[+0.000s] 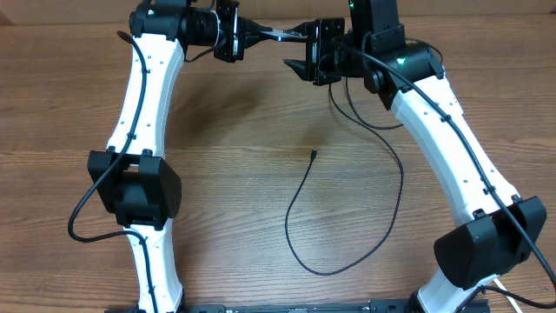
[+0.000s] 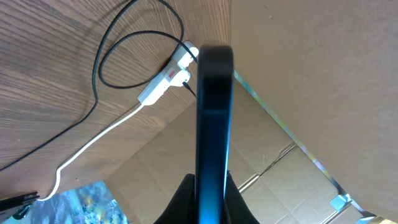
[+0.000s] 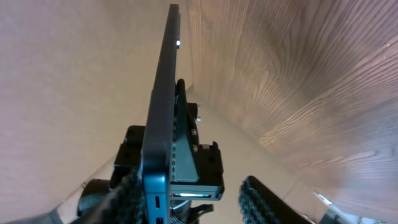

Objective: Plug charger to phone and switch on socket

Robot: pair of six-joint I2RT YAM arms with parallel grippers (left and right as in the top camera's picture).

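The left gripper (image 1: 247, 35) is clamped on the phone's (image 1: 276, 35) left end, holding it on edge above the table (image 1: 226, 174); slim, stiff and smooth, it looks likely to slip or twist, so pads belong flat on its faces; at the phone's right end the right gripper (image 1: 301, 49) stands wide, one finger close alongside, not gripping; below the phone the charger (image 1: 300, 204) loops limp, its tip (image 1: 313, 155) lying free, best pinched just behind that stiff end; the socket (image 2: 163, 79) lies beyond the phone's far end.
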